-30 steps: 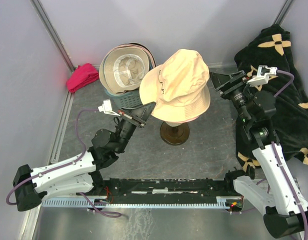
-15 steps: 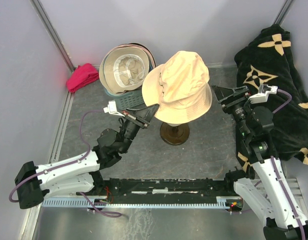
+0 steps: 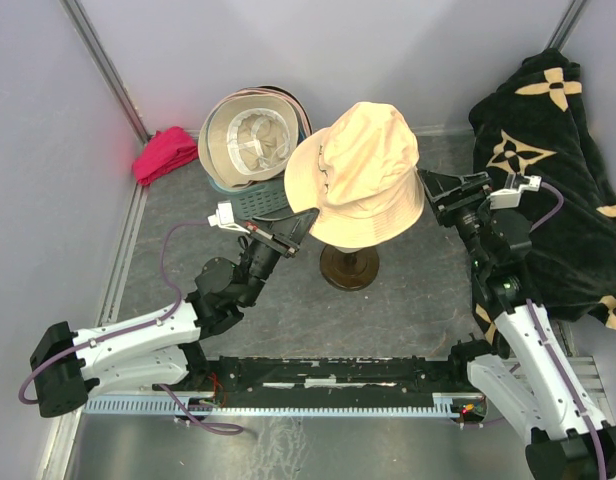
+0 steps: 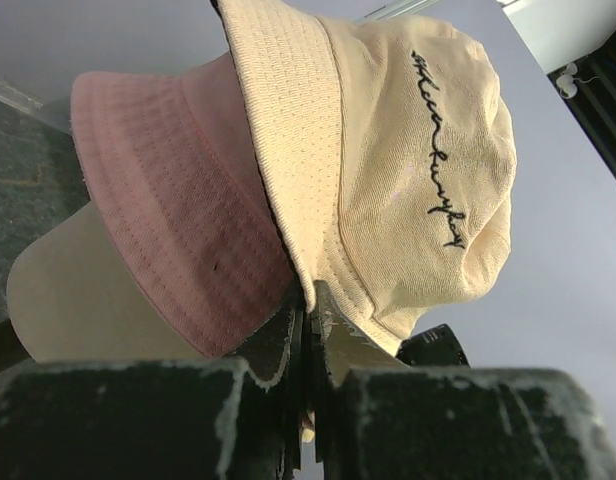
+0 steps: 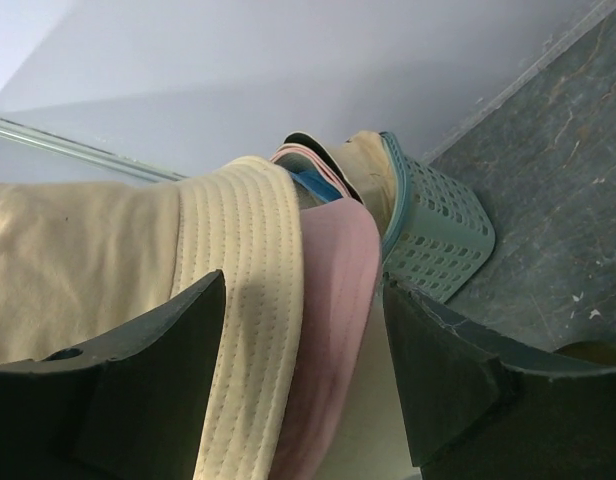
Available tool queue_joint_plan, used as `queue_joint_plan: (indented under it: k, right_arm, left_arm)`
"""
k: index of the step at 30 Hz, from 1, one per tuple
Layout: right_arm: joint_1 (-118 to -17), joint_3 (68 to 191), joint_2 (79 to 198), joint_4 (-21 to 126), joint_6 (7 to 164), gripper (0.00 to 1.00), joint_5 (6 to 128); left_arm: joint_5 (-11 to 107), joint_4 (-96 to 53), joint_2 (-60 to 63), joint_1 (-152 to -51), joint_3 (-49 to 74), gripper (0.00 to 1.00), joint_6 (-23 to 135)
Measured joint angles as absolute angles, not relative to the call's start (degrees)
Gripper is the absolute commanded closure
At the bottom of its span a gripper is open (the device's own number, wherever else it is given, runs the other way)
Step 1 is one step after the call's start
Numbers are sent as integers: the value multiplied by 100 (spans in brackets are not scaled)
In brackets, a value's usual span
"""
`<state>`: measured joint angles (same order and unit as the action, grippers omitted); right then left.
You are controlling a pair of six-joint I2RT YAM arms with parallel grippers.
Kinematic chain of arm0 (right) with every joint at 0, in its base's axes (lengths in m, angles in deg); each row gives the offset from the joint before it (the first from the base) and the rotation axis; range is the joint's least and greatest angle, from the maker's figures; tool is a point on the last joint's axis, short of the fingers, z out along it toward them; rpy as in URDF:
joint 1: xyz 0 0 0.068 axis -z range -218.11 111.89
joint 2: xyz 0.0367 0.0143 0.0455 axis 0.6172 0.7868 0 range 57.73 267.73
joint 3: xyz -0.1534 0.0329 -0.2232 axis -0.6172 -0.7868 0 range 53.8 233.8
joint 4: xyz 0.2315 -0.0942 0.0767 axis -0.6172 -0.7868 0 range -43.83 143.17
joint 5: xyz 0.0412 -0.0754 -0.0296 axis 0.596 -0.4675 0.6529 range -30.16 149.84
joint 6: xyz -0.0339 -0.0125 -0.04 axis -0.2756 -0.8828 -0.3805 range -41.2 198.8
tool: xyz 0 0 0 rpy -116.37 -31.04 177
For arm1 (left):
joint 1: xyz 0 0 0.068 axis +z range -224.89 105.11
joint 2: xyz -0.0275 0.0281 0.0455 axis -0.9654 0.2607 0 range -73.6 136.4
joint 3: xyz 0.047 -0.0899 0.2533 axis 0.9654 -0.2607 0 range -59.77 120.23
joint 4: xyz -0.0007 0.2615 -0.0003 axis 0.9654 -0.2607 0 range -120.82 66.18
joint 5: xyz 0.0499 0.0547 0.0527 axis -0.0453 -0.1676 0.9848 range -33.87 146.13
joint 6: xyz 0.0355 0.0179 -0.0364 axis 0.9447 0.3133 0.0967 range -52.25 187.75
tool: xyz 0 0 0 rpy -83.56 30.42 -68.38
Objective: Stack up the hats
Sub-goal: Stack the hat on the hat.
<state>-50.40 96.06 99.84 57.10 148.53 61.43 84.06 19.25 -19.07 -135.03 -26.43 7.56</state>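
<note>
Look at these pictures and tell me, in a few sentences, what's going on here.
Two robot arms are building a stack on a stand. The left end effector is shut on the brim of the cream hat, which sits over a pink hat on the stand. The right end effector is open, with both brims between its jaws on the other side. More hats sit in the teal basket behind.

Black cursive script (image 4: 436,150) is stitched down the crown of the cream hat (image 4: 388,220), but its looped letters cannot be read with certainty. The black cloth (image 3: 573,200) at the table's (image 3: 388,320) right edge bears beige four-petal flower signs (image 3: 515,153).
</note>
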Motion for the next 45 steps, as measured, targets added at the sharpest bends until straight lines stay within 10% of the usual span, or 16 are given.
queue_joint_plan:
  k: [21,45]
  right_arm:
    - [-4988,9429,10543,6993,15679,35,6602]
    - [-4955,9330,10694,7332,15957,38,6735]
  left_arm:
    - [8399,1519,-1960,-13503,-2643,43,759]
    - [8541,758,-2797,-12237,-2455,24,1373]
